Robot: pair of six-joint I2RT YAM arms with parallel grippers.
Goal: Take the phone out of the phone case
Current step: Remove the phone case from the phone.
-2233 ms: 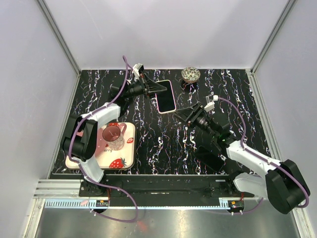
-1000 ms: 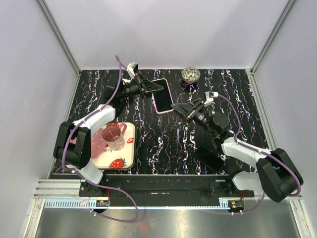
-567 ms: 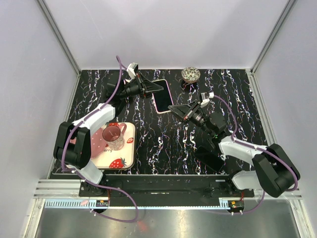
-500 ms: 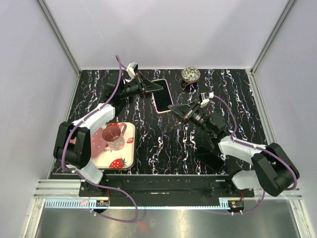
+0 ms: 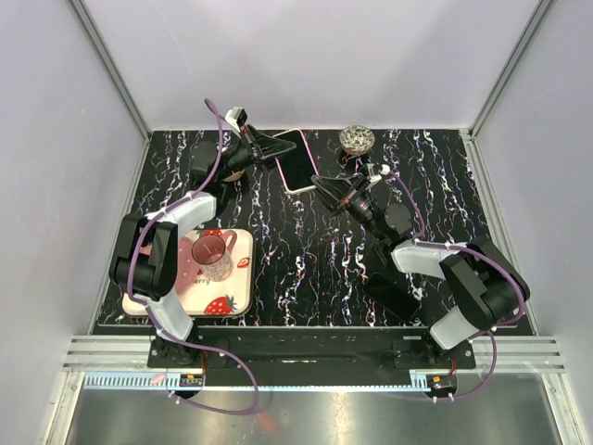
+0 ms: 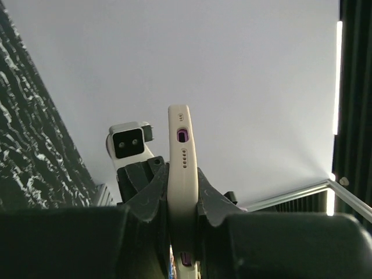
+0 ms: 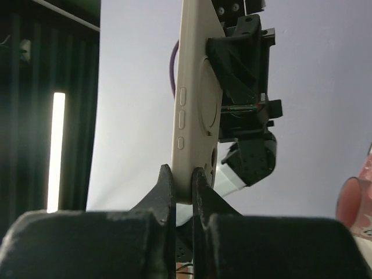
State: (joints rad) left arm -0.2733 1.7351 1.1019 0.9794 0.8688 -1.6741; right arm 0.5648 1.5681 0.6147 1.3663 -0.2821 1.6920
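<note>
A black, white-veined table stood between plain pale walls. Above its far middle the phone was held clear of the surface, not yet out of its case, with the dark screen facing up in the top view.

The left gripper reached in from the left. Its jaws were clamped on the two flat faces, screen and back, as its wrist view showed edge-on. The right gripper came from the near right, and its jaws were pinched shut on the edge of the case at the near-right corner. Whether they held the lip alone or the phone as well could not be told.

At the near left sat a tray bearing a cup, and a small bowl lay at the far edge, all well apart from the work.

The phone is probably stiff, fairly light and slick, with glass that would not take a fall. The case looked like a soft, matte shell that should bend at its corners. A sound hold would keep one gripper on the flat faces while the other took only the lip at a corner and peeled it back. Squeezing both faces too near that corner might pin the shell on.
</note>
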